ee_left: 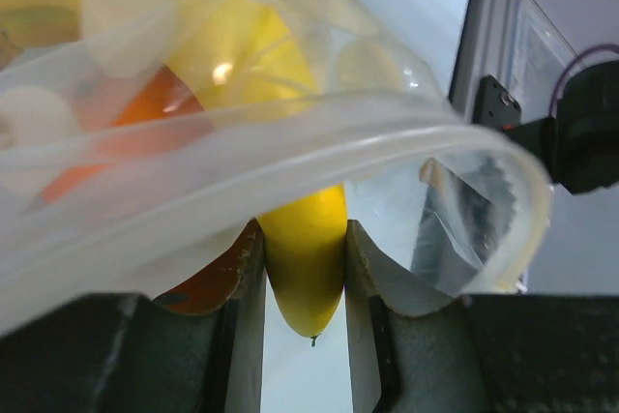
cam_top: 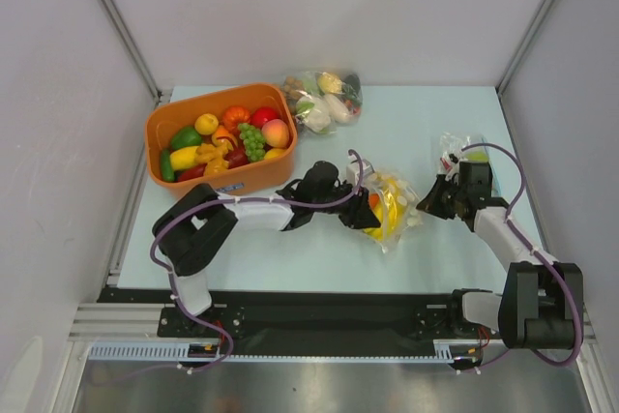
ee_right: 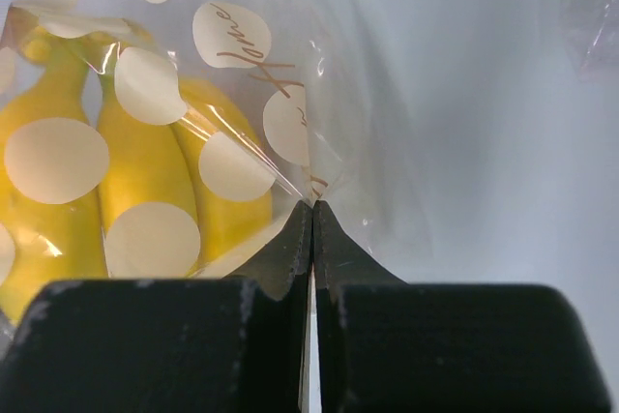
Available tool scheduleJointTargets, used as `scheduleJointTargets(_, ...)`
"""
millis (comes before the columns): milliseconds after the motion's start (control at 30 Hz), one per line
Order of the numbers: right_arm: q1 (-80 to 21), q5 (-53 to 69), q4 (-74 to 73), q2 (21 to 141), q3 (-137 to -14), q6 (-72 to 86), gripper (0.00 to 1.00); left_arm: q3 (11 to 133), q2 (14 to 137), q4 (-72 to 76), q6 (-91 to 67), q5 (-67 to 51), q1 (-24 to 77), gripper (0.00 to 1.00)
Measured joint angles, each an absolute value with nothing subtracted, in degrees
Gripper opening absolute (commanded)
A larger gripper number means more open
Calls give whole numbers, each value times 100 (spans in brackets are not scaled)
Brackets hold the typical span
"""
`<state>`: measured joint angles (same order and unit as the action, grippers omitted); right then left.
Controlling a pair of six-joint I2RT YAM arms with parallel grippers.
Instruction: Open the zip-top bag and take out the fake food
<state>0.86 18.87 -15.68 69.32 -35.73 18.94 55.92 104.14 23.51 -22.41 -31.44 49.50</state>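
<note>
Left gripper (ee_left: 304, 239) clamps banana (ee_left: 308, 282) at bag (ee_left: 290, 157) mouth; right gripper (ee_right: 312, 215) pinches bag edge

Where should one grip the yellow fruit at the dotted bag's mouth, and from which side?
Grip the yellow fruit by its tapered end, which pokes out of the bag; come in from the open mouth, since film covers the rest.

The zip-top bag (cam_top: 406, 221), with yellow fake food (cam_top: 390, 202) inside, is touched at its left by the left hand (cam_top: 365, 215) and at its right by the right hand (cam_top: 431, 202). An orange bin (cam_top: 242, 179) is seen beyond its left.
</note>
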Motion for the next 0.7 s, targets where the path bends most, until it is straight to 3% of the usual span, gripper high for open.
scheduleJointTargets(700,93,1542,-1535,7168,-3710,1774,0,5710,9944,2388,-2797,-4921,4362,0)
